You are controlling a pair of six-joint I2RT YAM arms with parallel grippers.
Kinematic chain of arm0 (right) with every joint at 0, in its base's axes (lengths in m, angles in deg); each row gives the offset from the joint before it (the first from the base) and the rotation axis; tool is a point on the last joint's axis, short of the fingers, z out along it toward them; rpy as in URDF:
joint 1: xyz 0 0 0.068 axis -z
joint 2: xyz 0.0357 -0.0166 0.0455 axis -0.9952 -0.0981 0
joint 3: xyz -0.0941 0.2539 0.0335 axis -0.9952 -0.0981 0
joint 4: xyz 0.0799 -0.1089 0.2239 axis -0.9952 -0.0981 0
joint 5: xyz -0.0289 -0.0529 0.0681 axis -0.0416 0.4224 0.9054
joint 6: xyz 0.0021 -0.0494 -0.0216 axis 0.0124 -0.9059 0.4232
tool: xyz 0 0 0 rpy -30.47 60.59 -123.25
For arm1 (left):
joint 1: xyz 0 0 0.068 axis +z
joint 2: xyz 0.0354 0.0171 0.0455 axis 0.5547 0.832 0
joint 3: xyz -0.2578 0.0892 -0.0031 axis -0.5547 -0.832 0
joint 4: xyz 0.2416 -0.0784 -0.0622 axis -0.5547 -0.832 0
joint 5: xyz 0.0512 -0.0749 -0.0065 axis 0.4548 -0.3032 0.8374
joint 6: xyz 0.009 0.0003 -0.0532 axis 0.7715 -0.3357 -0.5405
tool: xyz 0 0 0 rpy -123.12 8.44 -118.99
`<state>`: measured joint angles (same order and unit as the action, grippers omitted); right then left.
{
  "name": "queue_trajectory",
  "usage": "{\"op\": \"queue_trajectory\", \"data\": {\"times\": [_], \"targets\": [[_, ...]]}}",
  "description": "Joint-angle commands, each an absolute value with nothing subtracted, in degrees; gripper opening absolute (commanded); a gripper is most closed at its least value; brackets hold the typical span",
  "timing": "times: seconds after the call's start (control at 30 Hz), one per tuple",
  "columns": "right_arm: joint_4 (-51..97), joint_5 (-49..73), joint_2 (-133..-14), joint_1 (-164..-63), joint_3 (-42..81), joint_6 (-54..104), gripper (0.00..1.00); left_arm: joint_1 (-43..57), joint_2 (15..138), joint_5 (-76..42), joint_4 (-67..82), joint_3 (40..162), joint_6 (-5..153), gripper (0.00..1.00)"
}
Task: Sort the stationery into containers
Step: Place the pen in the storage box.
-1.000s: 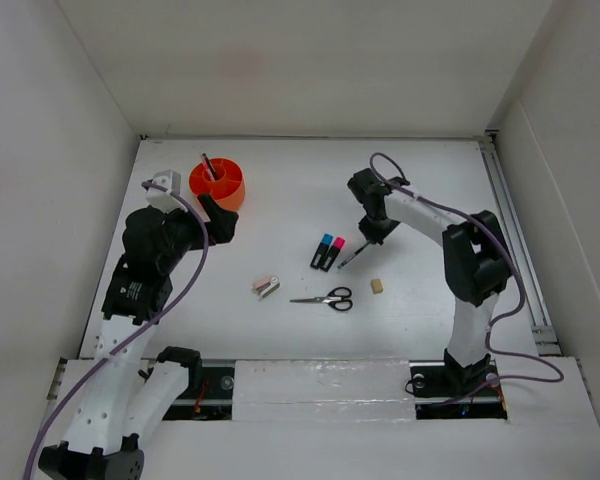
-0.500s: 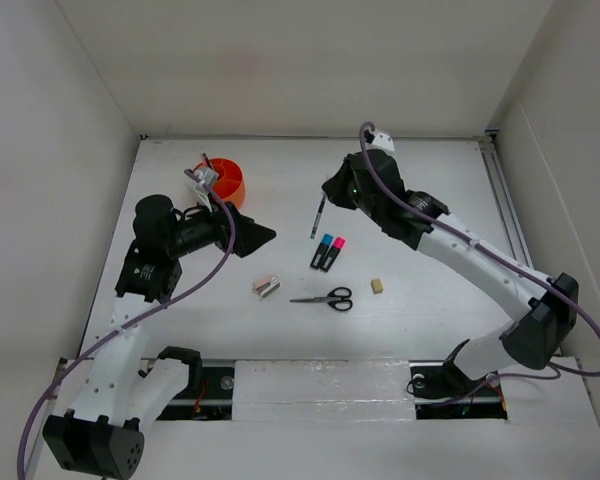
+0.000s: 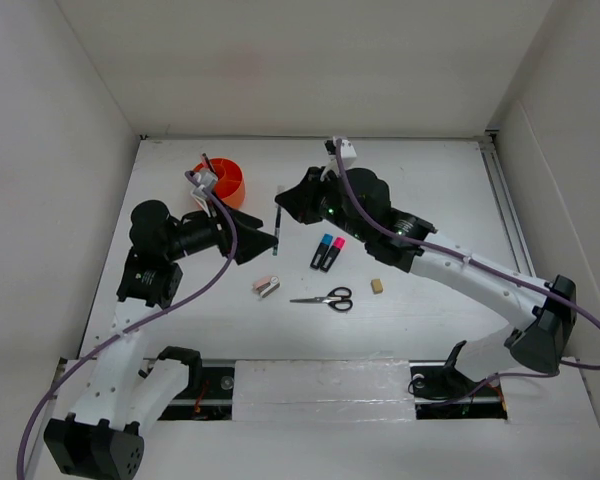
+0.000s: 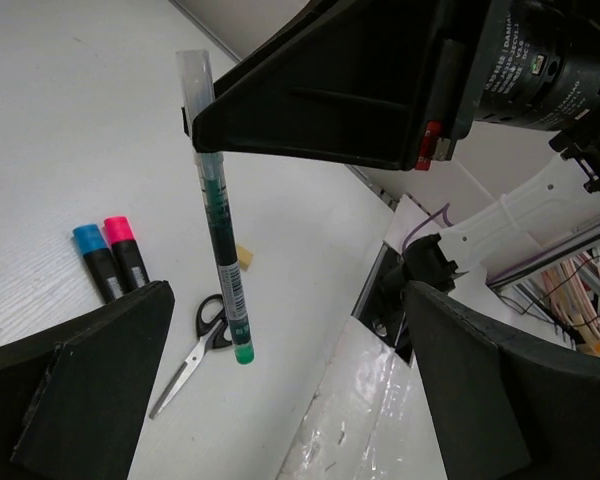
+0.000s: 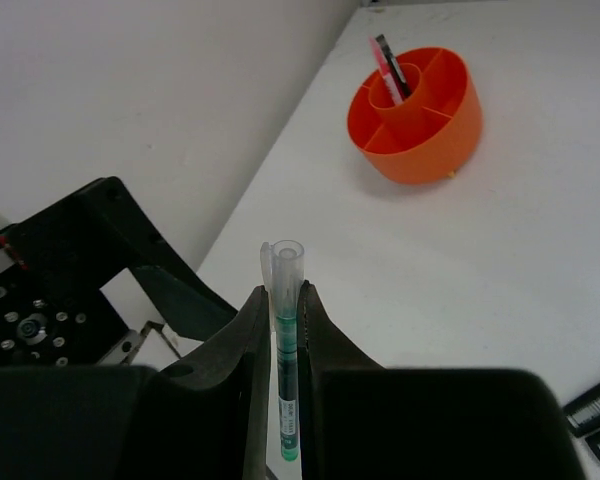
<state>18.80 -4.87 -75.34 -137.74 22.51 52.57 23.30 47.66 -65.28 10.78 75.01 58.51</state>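
Your right gripper [image 3: 283, 200] is clamped on the slim clear-capped, green-tipped pen [image 3: 278, 225], dangling it just off your wide-open left gripper [image 3: 270, 240], with the round orange plastic divided tub [image 3: 225, 180] behind that wrist.

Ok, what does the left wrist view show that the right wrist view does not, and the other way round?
Only the left wrist view: the scissors and the eraser. Only the right wrist view: the orange tub with a red pen standing in its centre compartment. Both: the slim pen clamped in the right gripper.
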Motion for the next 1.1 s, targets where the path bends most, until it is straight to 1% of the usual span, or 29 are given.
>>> {"op": "queue_trajectory", "data": {"times": [0.0, 0.2, 0.33, 0.4, 0.47, 0.5, 0.73, 0.77, 0.9, 0.93, 1.07], "targets": [[27.4, 0.4, -72.6, -138.6, 22.6, 51.4, 0.00, 23.3, 45.6, -66.7, 13.2, 74.8, 59.6, 0.97], [35.4, 9.0, -71.0, -139.7, 19.2, 54.2, 0.00, 23.3, 45.0, -65.4, 12.0, 75.3, 60.6, 0.87], [38.1, 11.4, -71.0, -142.4, 18.5, 52.7, 0.00, 23.3, 45.0, -64.2, 11.4, 75.8, 60.6, 0.79], [38.9, 11.4, -71.0, -143.0, 17.9, 51.6, 0.00, 23.3, 44.4, -63.7, 11.4, 75.8, 60.6, 0.70], [40.6, 12.8, -71.0, -143.0, 16.3, 51.1, 0.00, 23.3, 43.7, -63.1, 11.4, 75.8, 60.6, 0.68], [41.4, 13.5, -71.0, -143.0, 16.3, 50.5, 0.00, 23.3, 43.2, -63.1, 11.4, 75.8, 60.6, 0.63], [42.1, 14.6, -71.0, -143.0, 15.0, 48.7, 0.00, 23.3, 42.1, -61.4, 11.4, 75.8, 60.6, 0.62], [42.1, 14.6, -71.0, -143.0, 14.4, 48.7, 0.00, 23.3, 42.1, -61.4, 11.4, 75.8, 60.6, 0.58], [42.1, 14.6, -70.5, -143.0, 14.4, 47.5, 0.00, 23.3, 42.1, -62.0, 11.4, 75.8, 60.6, 0.38], [42.1, 14.6, -70.5, -143.0, 14.4, 47.5, 0.00, 23.3, 42.6, -62.7, 11.4, 75.8, 60.6, 0.27], [42.1, 14.6, -70.5, -143.0, 14.4, 46.4, 0.00, 23.3, 43.8, -63.3, 10.8, 76.3, 60.6, 0.00]]}}
